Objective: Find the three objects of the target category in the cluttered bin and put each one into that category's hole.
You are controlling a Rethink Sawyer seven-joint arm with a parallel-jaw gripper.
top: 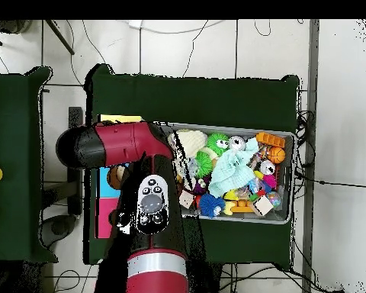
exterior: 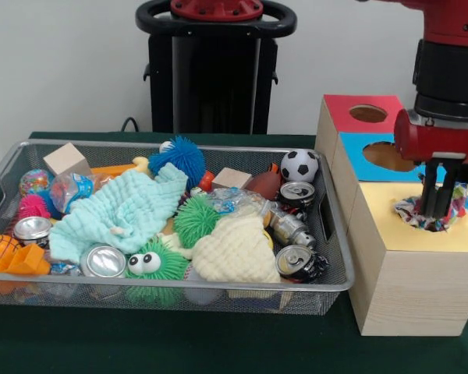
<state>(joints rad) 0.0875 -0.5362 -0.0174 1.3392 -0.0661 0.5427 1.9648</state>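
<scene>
The wire mesh bin (exterior: 218, 287) stands on the green table and is full of clutter; it also shows in the overhead view (top: 287, 137). To its right are three wooden boxes with holes, topped red (exterior: 339, 109), blue (exterior: 359, 167) and yellow (exterior: 405, 238). My gripper (exterior: 438, 209) hangs over the yellow box, shut on a multicoloured patterned cloth (exterior: 409, 212) that is bunched at that box's hole. In the overhead view the arm hides the gripper and the cloth.
The bin holds a mint cloth (exterior: 125, 206), a cream cloth (exterior: 234, 249), several cans (exterior: 107, 261), spiky balls (exterior: 179, 156), a soccer ball (exterior: 299, 165) and wooden blocks (exterior: 66, 160). The robot's pedestal (exterior: 214, 70) stands behind the bin.
</scene>
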